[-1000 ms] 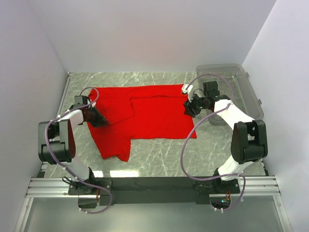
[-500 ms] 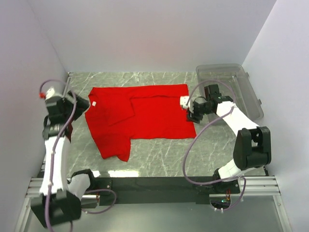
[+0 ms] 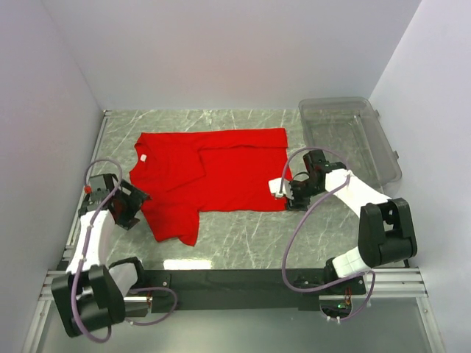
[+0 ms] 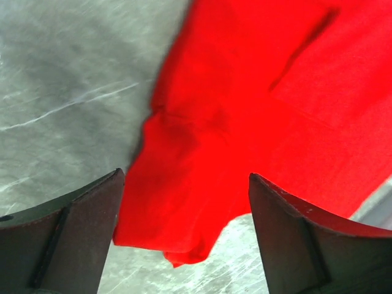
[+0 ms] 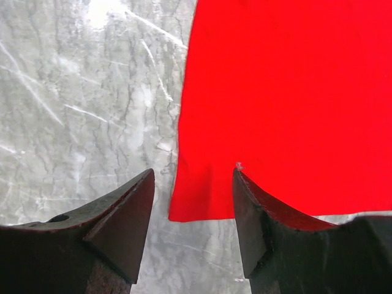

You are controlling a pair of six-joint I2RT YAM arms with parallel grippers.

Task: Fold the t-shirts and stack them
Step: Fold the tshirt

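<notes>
As both arms hover at the shirt's near corners, a fold looks to be the step in hand. The left gripper (image 3: 126,204) gapes empty over the near sleeve, and the right gripper (image 3: 289,193) is partly open, holding nothing, over the hem corner. The next move calls for pinching both corners together. The t-shirt (image 3: 228,173) lies flat on the table (image 3: 243,239) – the bin (image 3: 346,132) sits beyond.

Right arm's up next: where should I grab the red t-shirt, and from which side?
Take the near hem corner of the red t-shirt, coming in from the right. That corner lies flat with bare table on two sides, so a finger can probably slide under it. The open right gripper hangs right over it.
</notes>
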